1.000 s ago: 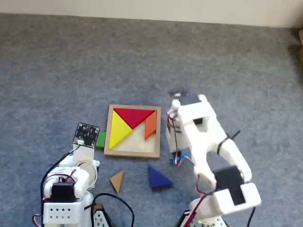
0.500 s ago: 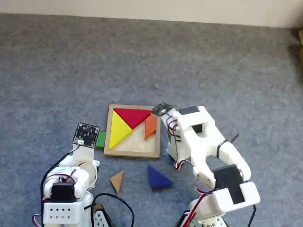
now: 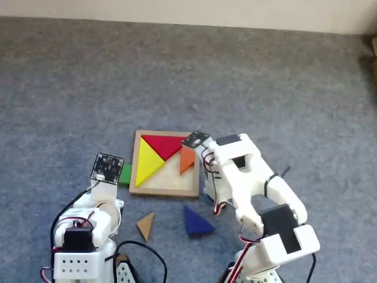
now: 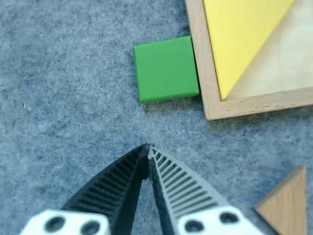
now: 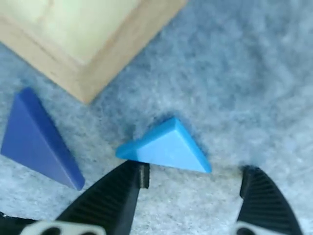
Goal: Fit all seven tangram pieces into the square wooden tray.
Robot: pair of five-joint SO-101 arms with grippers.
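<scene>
The square wooden tray [image 3: 166,192] holds a red triangle [image 3: 166,145], a yellow triangle [image 3: 147,162] and an orange piece [image 3: 187,158]. A green square [image 3: 125,174] lies against the tray's left side. On the carpet in front of the tray lie a tan triangle [image 3: 145,224] and a dark blue triangle [image 3: 196,221]. My right gripper [image 5: 194,174] is open, its fingers on either side of a light blue triangle [image 5: 166,147] near the tray's corner [image 5: 112,63]. My left gripper [image 4: 147,148] is shut and empty, a little short of the green square [image 4: 166,68].
Grey carpet covers the whole table. The right arm's white body [image 3: 244,177] hangs over the carpet just right of the tray. The left arm's base [image 3: 79,244] sits at the front left. Open carpet lies behind the tray.
The right arm has swung left, closer to the tray's right edge, and its wrist has turned. The left arm and all loose pieces have kept still.
</scene>
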